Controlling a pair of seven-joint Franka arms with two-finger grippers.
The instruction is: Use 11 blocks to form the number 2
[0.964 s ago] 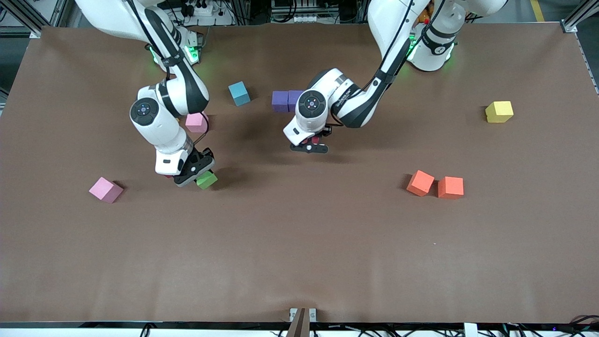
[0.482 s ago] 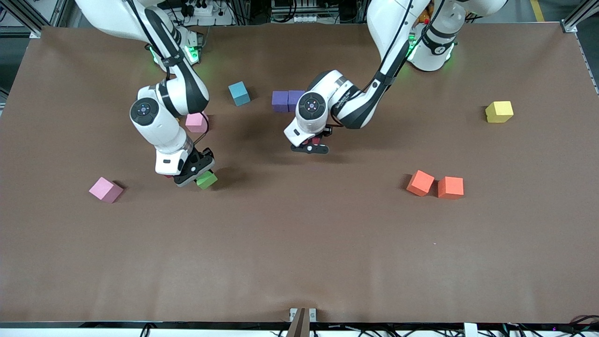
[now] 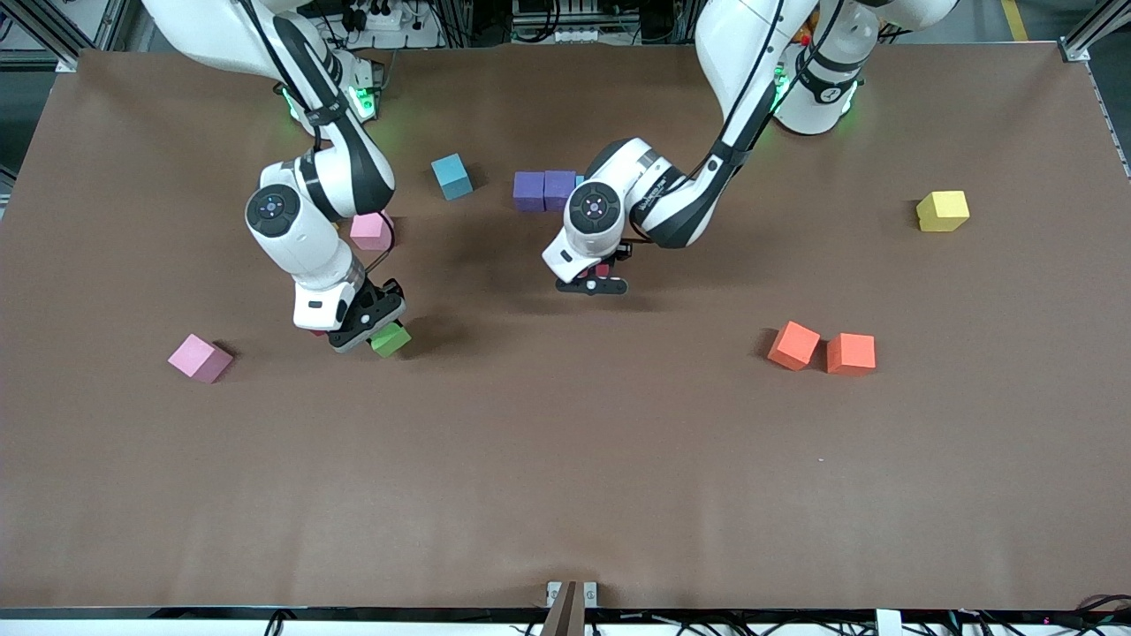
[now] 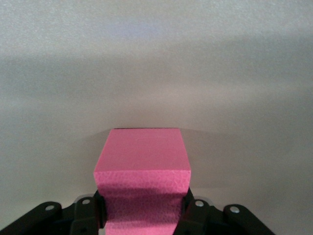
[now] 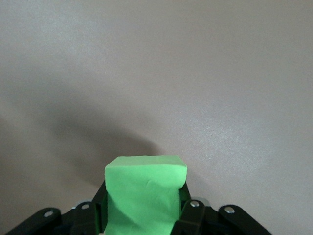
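My left gripper [image 3: 594, 281] is shut on a red block [image 4: 142, 166], which looks deep pink in the left wrist view, and holds it over bare table just nearer the camera than two purple blocks [image 3: 528, 191] standing side by side. My right gripper [image 3: 375, 334] is shut on the green block [image 3: 390, 339], low over the table toward the right arm's end. In the right wrist view the green block [image 5: 145, 191] fills the gap between the fingers. No digit shape shows on the table.
Loose blocks lie around: light blue [image 3: 452, 176], one pink [image 3: 369, 230] by the right arm, another pink [image 3: 201, 358], two orange [image 3: 793, 344] together, and yellow [image 3: 943, 210]. A sliver of red [image 3: 315, 333] shows under the right hand.
The left arm has shifted slightly toward its own end of the table with the red block. The right arm has not moved.
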